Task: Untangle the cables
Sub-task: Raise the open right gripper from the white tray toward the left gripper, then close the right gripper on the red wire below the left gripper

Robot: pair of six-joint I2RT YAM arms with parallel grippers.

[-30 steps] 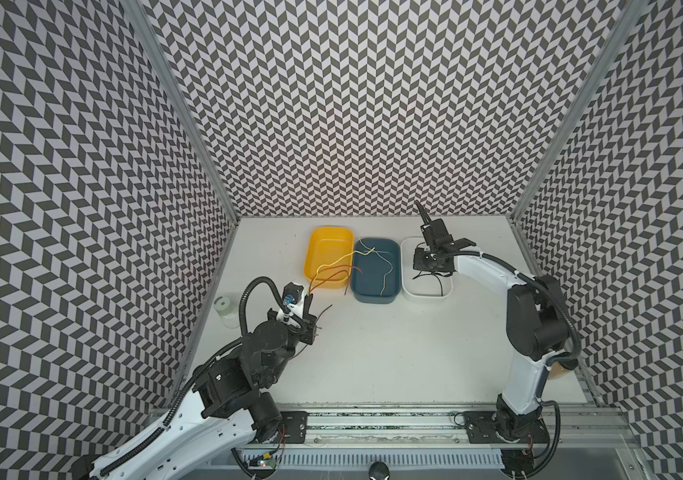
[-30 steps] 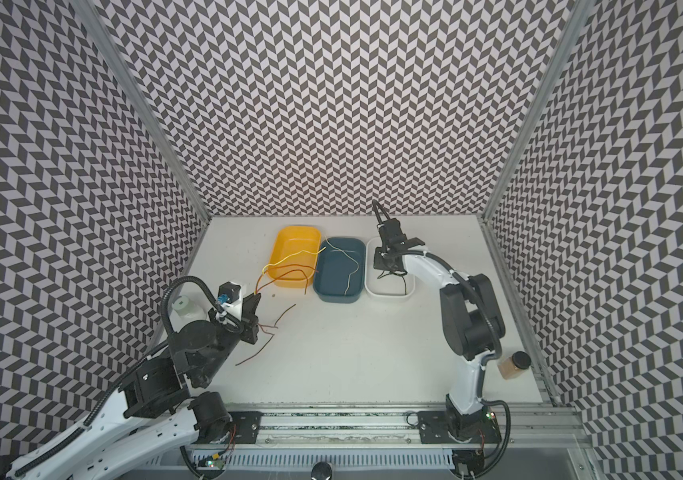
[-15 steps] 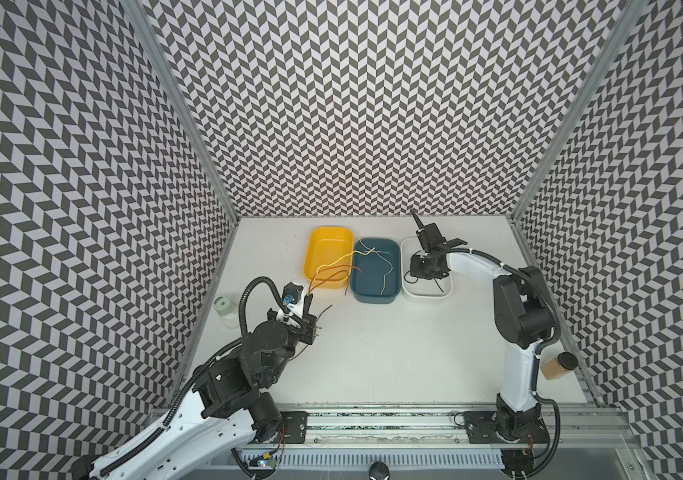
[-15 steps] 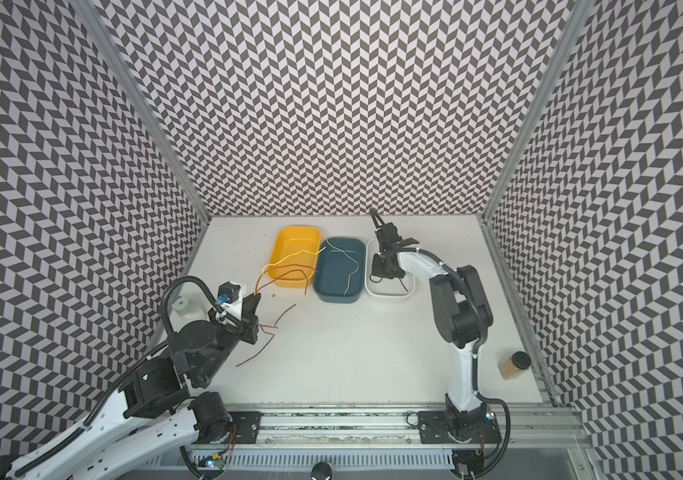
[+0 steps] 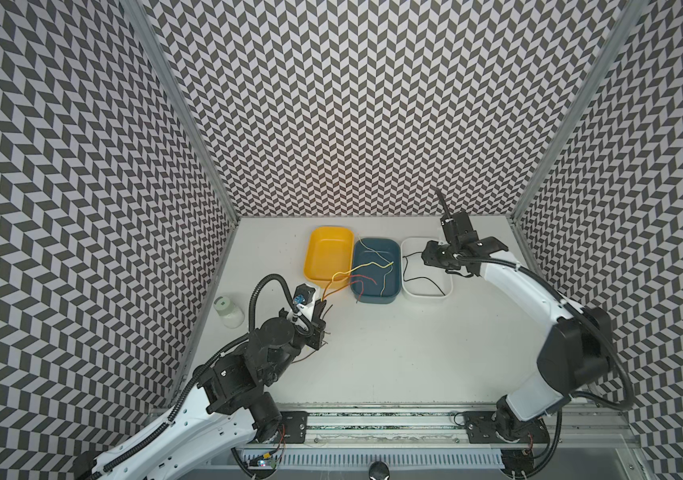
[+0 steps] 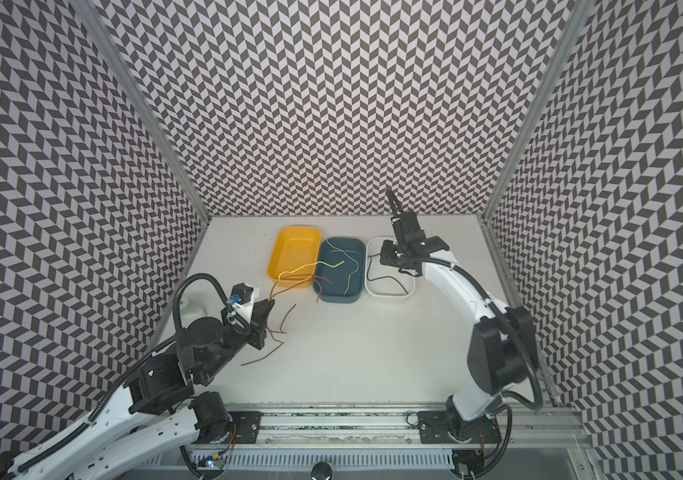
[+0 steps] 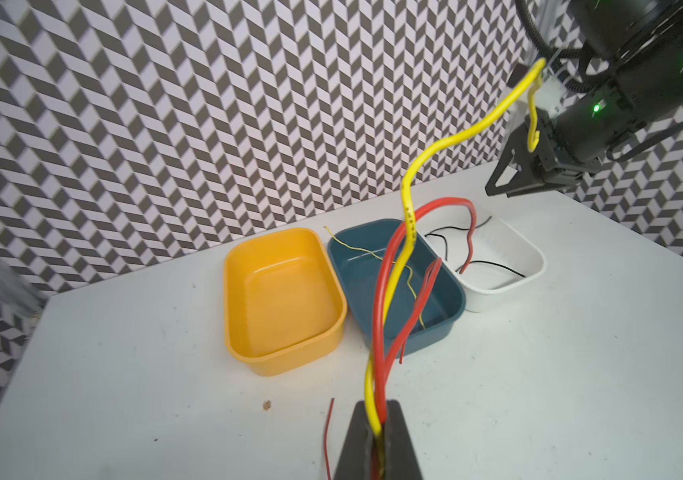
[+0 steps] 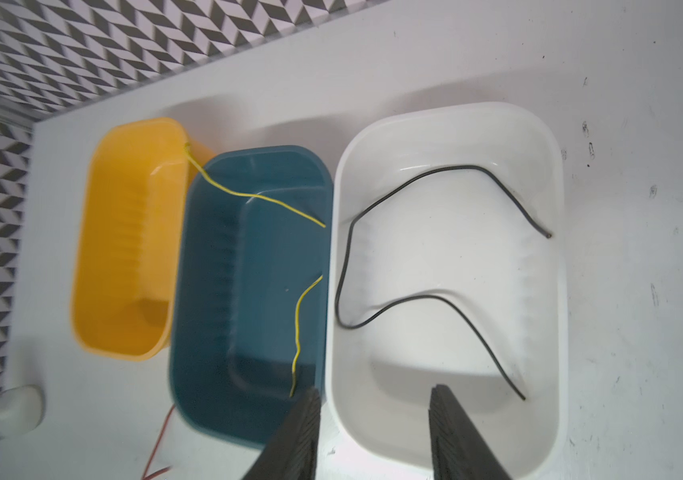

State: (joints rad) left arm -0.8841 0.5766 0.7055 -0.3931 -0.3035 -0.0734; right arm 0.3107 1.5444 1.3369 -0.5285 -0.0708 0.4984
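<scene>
My left gripper [image 7: 377, 415] is shut on a bundle of cables, a thick yellow cable [image 7: 408, 224] and red cables [image 7: 379, 299]. The bundle arcs from it over the blue tray [image 5: 375, 298]. In a top view this gripper [image 5: 323, 307] sits in front of the yellow tray [image 5: 327, 253]. A black cable [image 8: 342, 266] lies loose in the white tray [image 8: 448, 137]. A thin yellow cable [image 8: 256, 197] lies in the blue tray. My right gripper [image 8: 375, 388] hovers open over the white tray's edge and holds nothing.
Brownish-red cables [image 6: 265, 353] trail on the table beside the left gripper. A pale bottle [image 5: 228, 311] stands by the left wall. The three trays sit side by side near the back wall.
My right gripper's jaws have parted above the white tray, and the black cable now lies loose in it. That arm's elbow has swung right. The left arm has shifted slightly right.
</scene>
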